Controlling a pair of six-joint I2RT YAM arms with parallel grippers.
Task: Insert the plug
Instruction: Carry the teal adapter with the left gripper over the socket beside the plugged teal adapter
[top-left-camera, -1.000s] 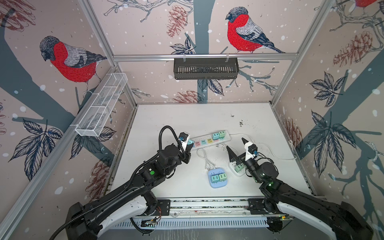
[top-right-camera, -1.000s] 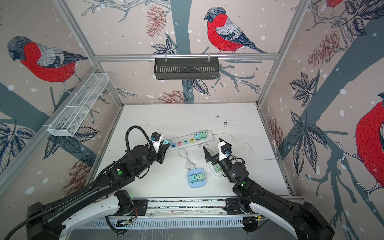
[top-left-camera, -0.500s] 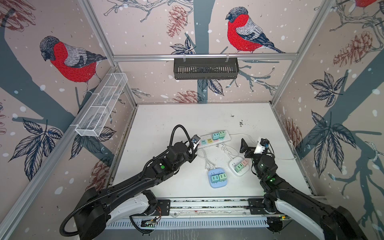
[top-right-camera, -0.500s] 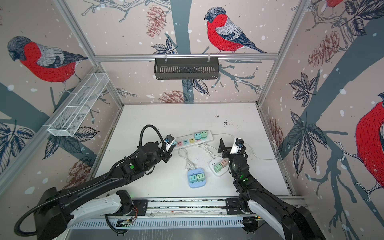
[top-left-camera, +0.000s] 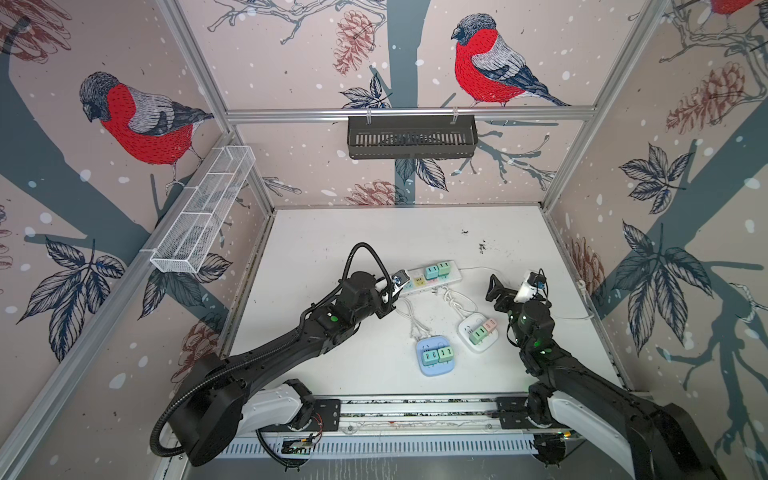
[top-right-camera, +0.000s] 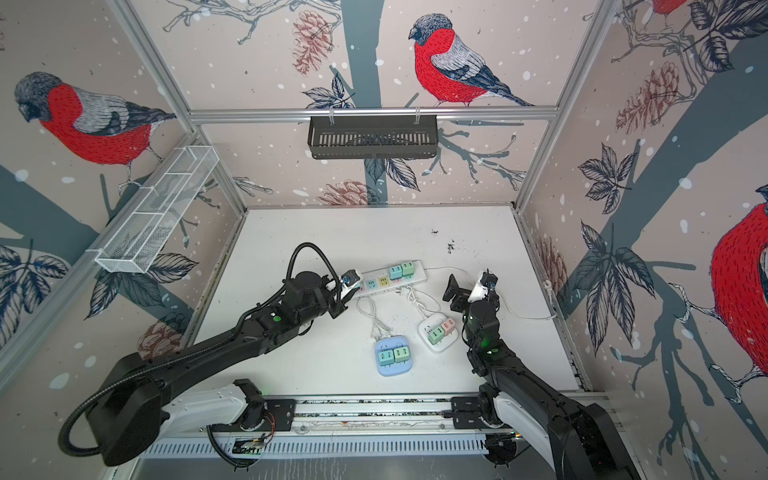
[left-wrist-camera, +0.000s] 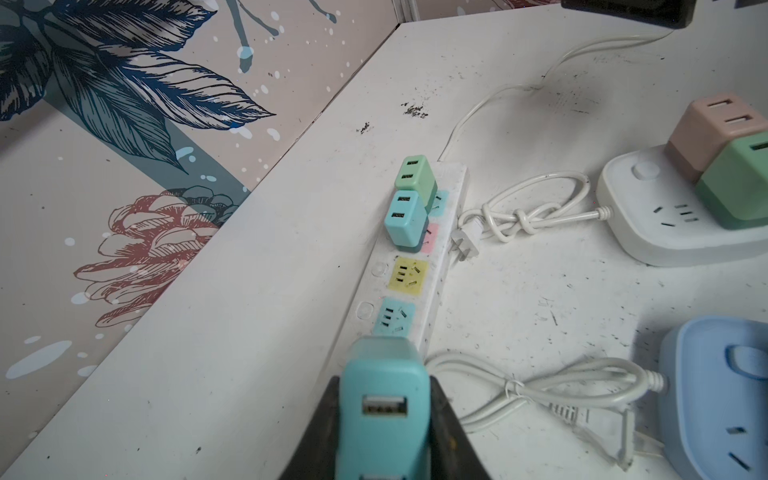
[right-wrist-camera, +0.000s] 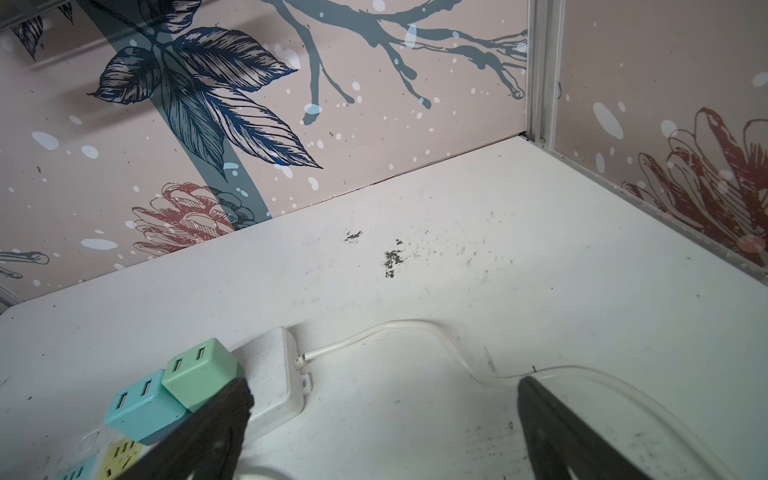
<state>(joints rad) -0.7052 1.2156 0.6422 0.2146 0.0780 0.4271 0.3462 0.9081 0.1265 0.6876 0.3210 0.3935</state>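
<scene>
Even, soft overhead light; faint shadows, wide-angle edge distortion

**Ann:** Where are we, then? A robot test booth, lab-style, by the look of it.

**Ben:** Agreed. A metal frame (top-left-camera: 409, 111) boxes it in, and the walls are papered with a printed bird (top-left-camera: 486, 70), pine cones and leaves.

**Ann:** Scuffed white table (top-left-camera: 374, 237), and a rail (top-left-camera: 415, 409) along the front edge carries a left arm (top-left-camera: 291, 345) and a right arm (top-left-camera: 573, 370).

**Ben:** A wire basket (top-left-camera: 203, 208) and a black tray (top-left-camera: 411, 137) hang off that frame too.
</scene>
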